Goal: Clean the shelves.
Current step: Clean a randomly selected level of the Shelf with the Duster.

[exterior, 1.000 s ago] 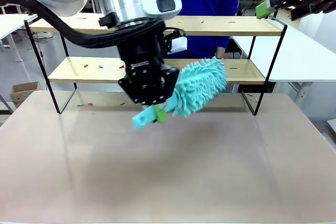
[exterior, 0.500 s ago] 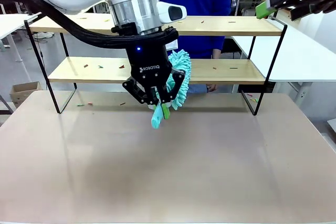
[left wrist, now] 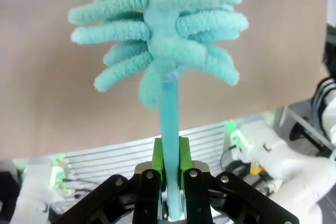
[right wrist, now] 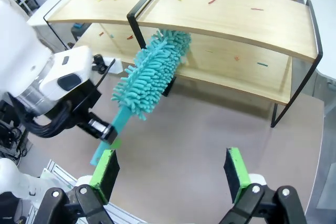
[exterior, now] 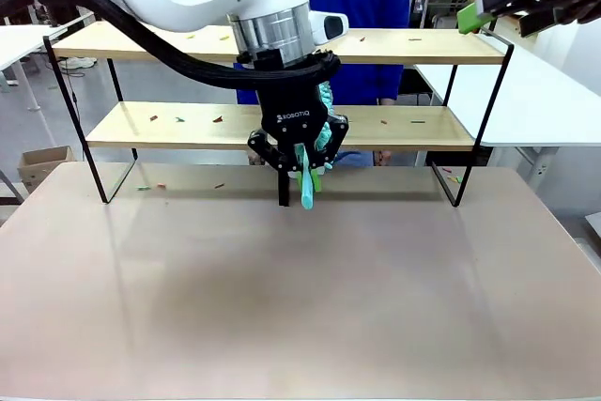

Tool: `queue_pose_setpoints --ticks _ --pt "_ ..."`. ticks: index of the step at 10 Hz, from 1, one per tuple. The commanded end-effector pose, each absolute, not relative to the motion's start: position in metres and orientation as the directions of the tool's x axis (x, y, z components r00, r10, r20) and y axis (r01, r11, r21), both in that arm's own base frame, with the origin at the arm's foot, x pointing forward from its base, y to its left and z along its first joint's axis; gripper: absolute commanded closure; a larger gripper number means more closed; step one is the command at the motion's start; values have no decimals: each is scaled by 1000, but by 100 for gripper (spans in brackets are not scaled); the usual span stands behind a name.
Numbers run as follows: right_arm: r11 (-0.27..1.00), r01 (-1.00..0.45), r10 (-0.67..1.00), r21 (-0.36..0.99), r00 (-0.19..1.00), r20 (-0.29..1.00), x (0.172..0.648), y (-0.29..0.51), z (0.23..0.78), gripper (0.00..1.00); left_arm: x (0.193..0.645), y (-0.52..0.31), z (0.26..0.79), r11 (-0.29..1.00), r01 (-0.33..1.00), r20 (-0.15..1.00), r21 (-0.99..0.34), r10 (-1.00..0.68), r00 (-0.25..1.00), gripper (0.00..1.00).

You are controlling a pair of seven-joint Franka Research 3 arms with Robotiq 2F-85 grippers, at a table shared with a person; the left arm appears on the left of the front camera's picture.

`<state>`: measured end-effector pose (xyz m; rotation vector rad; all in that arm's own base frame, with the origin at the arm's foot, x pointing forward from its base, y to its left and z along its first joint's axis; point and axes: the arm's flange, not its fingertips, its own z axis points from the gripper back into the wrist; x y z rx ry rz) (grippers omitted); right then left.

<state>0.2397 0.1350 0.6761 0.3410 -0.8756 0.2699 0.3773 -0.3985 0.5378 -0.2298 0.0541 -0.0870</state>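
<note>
My left gripper [exterior: 299, 174] pinches the teal duster [right wrist: 152, 72] by its handle, head poked between the boards of the shelves [exterior: 141, 42] at the table's [exterior: 300, 307] far edge; my right gripper [right wrist: 169, 170] hangs spread, empty. Coloured scraps [exterior: 217, 120] litter both boards (sweeping barely begun, I judge).

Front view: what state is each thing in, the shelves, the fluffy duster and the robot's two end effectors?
Shelves: upright, both tiers dotted with small coloured bits.
Duster: held by its handle, head poked in between the tiers.
Left end effector: shut on the duster.
Right end effector: open, empty, raised over the table.
</note>
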Motion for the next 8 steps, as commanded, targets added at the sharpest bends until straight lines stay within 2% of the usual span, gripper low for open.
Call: queue_pose_setpoints --ticks 1,2,5,8 --pt "910 -370 89 185 613 785 241 134 677 0 416 -424 531 967 78 -23 -242 -86 996 87" --pt "910 -370 89 185 613 785 241 134 677 0 431 -434 524 968 90 -4 -234 -94 996 87" --pt "910 -370 89 185 613 785 241 134 677 0 456 -455 512 967 119 -82 -223 -141 987 87" --pt "910 -370 89 185 613 785 241 134 677 0 481 -478 516 946 169 -110 -276 -206 972 87"
